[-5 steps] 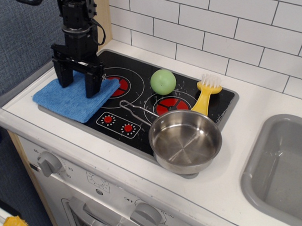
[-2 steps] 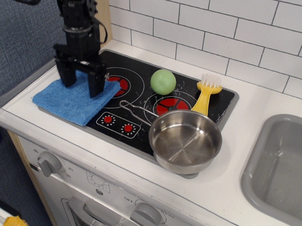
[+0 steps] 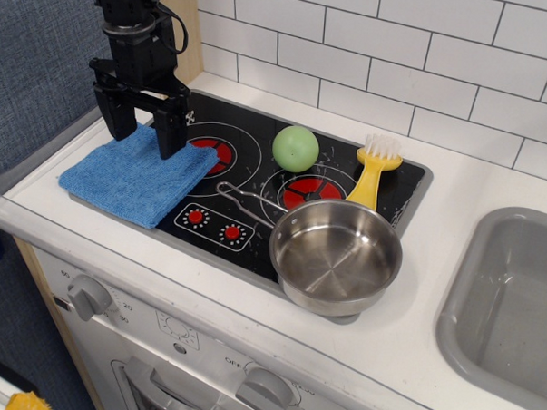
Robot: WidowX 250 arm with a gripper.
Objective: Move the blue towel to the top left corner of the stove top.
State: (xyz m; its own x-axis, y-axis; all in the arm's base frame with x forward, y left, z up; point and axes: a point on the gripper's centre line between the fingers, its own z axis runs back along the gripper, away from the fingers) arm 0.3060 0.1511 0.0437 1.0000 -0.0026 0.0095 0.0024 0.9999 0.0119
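The blue towel lies flat on the near left end of the stove top, hanging over its grey rim onto the white counter and covering part of the left burner. My black gripper hangs open just above the towel's far edge, one finger on each side, holding nothing. The stove top's far left corner lies behind the gripper and is partly hidden by it.
A green ball sits mid stove top. A yellow brush lies at the right. A steel pan stands at the near right edge, handle pointing left. Two red knobs sit near the front. A grey sink is at the right.
My gripper has lifted off the towel and risen almost straight up. The towel stays flat where it lay.
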